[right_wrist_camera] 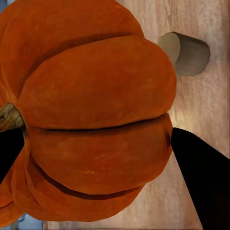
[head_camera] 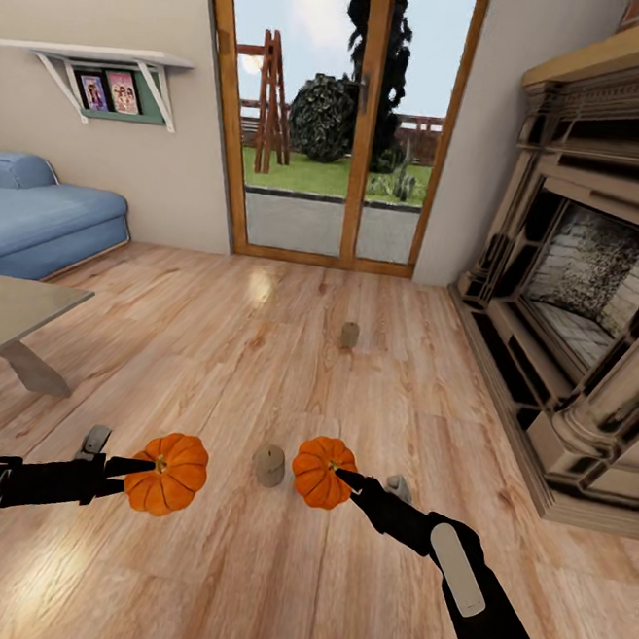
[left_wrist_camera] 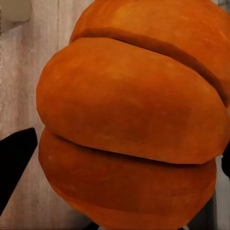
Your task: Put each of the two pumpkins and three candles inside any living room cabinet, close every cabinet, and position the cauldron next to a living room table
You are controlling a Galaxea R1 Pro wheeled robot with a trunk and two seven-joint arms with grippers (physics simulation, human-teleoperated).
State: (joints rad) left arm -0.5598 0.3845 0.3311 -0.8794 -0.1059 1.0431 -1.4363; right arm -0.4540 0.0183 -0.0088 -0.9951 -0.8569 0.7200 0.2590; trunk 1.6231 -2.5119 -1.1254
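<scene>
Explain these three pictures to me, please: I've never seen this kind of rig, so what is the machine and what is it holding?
These are simulator renders of a two-armed wheeled robot. The wide picture comes from its head camera, looking down over both black arms. The other two come from cameras near each hand. The left hand is closed on one orange pumpkin, seen close up in the left wrist view. The right hand grips the other pumpkin. On the wooden floor stand two small candles, one between the pumpkins and one farther off. A fireplace is at the right.
</scene>
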